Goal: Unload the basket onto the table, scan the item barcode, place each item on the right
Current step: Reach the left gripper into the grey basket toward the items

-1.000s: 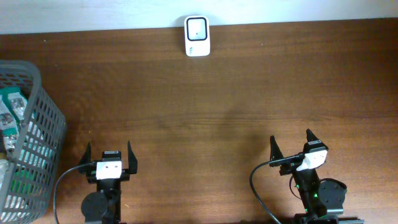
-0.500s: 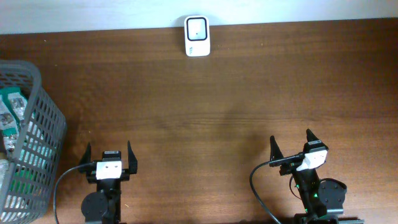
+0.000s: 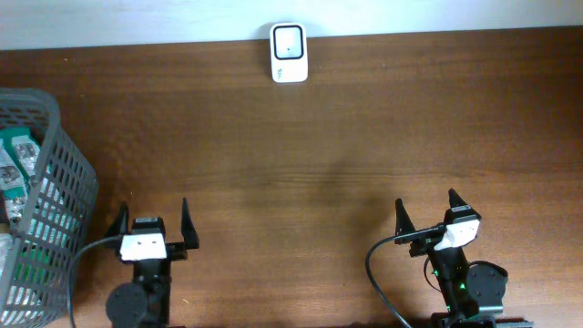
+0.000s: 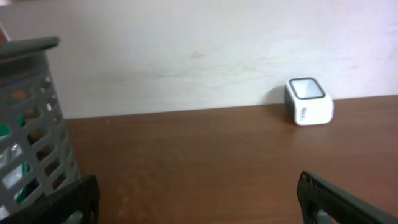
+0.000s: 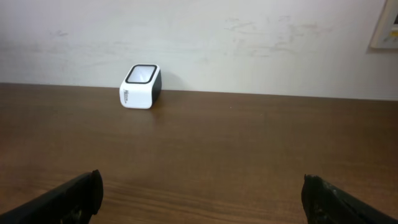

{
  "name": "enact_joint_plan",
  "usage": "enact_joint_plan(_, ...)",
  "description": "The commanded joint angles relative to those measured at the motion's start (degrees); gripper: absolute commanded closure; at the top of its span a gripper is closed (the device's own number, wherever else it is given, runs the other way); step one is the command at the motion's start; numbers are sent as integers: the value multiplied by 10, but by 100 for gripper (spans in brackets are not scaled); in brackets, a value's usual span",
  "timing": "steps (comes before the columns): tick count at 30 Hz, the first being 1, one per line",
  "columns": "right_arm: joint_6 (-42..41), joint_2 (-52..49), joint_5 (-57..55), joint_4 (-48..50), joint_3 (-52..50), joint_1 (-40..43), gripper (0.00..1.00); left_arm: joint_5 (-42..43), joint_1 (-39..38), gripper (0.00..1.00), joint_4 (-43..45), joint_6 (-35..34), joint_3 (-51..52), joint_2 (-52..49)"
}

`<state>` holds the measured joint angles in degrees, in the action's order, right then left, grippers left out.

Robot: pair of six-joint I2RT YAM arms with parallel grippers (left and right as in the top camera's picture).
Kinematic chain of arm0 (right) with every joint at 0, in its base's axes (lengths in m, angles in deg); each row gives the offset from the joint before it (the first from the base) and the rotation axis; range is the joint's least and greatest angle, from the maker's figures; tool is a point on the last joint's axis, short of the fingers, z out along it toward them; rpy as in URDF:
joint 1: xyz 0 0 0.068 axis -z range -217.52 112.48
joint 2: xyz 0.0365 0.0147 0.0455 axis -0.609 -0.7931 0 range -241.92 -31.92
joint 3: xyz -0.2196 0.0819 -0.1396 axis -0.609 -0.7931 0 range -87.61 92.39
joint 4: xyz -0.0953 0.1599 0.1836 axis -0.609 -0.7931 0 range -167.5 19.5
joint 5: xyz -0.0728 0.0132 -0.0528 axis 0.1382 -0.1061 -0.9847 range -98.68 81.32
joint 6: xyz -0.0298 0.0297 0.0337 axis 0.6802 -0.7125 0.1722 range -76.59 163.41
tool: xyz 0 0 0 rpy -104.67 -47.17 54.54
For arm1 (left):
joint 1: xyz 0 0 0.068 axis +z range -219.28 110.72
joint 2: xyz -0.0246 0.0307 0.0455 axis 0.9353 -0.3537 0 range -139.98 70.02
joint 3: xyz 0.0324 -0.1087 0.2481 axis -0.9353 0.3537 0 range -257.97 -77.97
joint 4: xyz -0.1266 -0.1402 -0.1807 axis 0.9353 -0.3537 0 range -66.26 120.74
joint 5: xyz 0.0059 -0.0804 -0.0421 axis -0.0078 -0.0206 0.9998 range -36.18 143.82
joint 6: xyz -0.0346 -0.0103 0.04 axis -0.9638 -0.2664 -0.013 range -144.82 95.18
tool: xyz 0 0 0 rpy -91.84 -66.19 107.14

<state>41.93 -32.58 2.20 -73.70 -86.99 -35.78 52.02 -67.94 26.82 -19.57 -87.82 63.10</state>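
Observation:
A small white barcode scanner (image 3: 289, 53) with a dark-framed window on top stands at the table's far edge; it shows too in the left wrist view (image 4: 308, 101) and the right wrist view (image 5: 140, 86). Green and white packaged items (image 3: 16, 164) lie in the grey mesh basket (image 3: 66, 191) at the far left. My left gripper (image 3: 151, 222) is open near the front edge, just right of the basket, nothing between its fingers. At the front right my right gripper (image 3: 427, 210) is open and empty as well.
The basket wall (image 4: 37, 124) fills the left side of the left wrist view. A pale wall runs behind the table. Black cables trail from both grippers at the front edge.
My left arm has turned and shifted a little to the left, toward the basket. The right arm, the scanner and the basket have stayed put.

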Motion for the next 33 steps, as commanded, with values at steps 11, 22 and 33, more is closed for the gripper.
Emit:
enact_joint_plan(11,0,5,5,-2,-3,2,2,136,-2,1,-440,-9,-642,-558)
enact_joint_plan(22,0,5,5,-2,-3,2,2,83,41,1,-601,-125,-893,-747)
enact_joint_plan(33,0,5,5,-2,-3,2,2,-70,372,0,-602,-235,-933,-808)
